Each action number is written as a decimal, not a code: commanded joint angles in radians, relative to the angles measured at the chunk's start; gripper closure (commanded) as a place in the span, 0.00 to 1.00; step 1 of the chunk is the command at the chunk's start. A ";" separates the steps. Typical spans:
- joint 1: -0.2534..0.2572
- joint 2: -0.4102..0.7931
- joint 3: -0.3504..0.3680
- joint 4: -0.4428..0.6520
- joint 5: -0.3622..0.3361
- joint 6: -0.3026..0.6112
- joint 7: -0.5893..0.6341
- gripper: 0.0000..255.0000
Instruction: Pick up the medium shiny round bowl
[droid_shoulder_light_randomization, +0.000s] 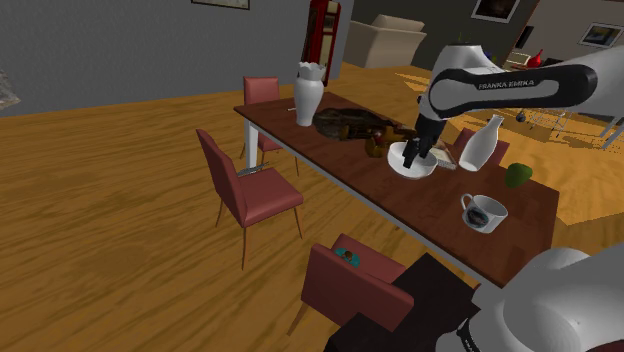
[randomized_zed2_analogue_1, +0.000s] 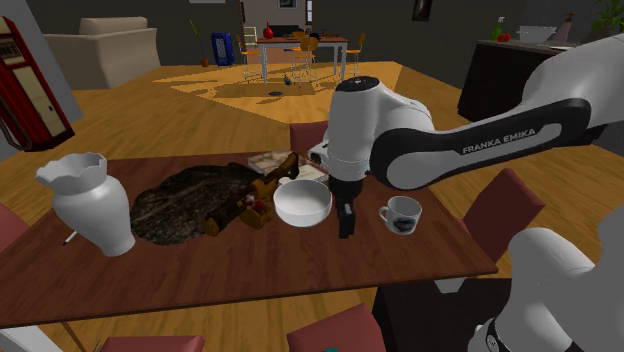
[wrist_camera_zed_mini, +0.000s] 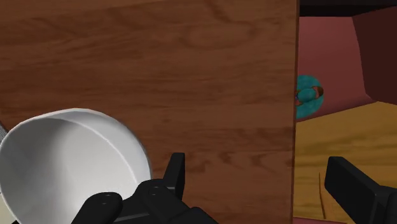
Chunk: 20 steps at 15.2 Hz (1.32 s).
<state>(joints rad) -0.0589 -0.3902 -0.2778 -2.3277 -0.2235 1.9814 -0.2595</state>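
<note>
White round bowl (randomized_zed2_analogue_1: 302, 202) sits upright on the brown tabletop (randomized_zed2_analogue_1: 250, 270), between a dark heap (randomized_zed2_analogue_1: 195, 205) and a patterned mug (randomized_zed2_analogue_1: 402, 213). The gripper (randomized_zed2_analogue_1: 346, 222) hangs low just beside the bowl on the mug's side. Its fingers (wrist_camera_zed_mini: 175, 168) are spread wide with nothing between them. In the wrist view the bowl's wall lies outside the nearer finger; I cannot tell if they touch. Handling, my guess: stiff, smooth, thin-walled and probably light, so likely slippery under the pads and liable to chip if dropped. It has no handle, so spanning the whole bowl looks risky. Better to pinch the rim on the side nearest the gripper — one finger inside, one outside. Readable writing: "FRANKA EMIKA" on the arm (randomized_zed2_analogue_1: 500, 140). The mug's pattern is not legible, and the bowl shows no label.
</note>
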 joint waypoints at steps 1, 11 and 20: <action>-0.003 0.079 -0.036 0.048 0.009 0.036 -0.048 0.00; -0.038 0.472 -0.145 0.318 0.158 0.153 -0.293 0.00; -0.053 0.548 -0.143 0.290 0.193 0.251 -0.318 0.00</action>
<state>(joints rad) -0.1118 0.1523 -0.4218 -2.0326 -0.0327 2.2218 -0.5781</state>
